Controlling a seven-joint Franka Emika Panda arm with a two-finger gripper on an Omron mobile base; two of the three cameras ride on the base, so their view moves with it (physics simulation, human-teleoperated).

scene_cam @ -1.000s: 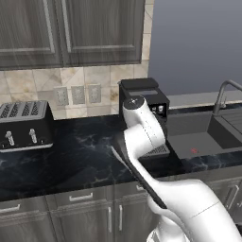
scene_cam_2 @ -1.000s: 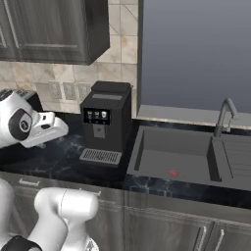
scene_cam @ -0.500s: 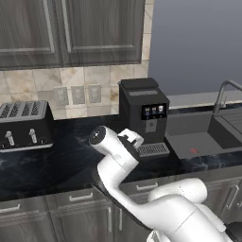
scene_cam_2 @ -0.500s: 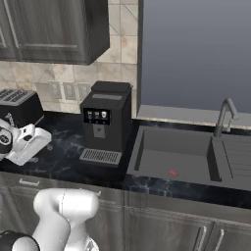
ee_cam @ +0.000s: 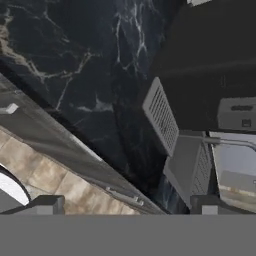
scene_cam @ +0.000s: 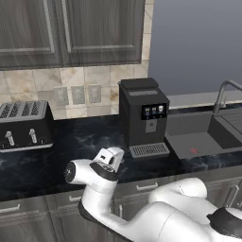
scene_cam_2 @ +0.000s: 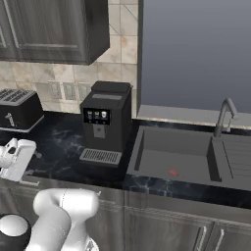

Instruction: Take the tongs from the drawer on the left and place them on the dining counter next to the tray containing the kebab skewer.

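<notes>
— Jaws?
— Spread wide, empty, low over the surface edge, beside the coffee machine.
— The drawer?
— Shut, under that edge, left of the arm.

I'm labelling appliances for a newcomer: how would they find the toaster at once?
Start at the black marble counter under the grey wall cabinets. The toaster sits at its far left: a low black box with top slots and front levers, unlike the tall coffee machine beside the sink.

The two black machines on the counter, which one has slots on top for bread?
The toaster, the low, wide machine at the counter's left end. Its top has long slots, and its front has two knobs. The taller coffee machine has a little screen instead.
</notes>
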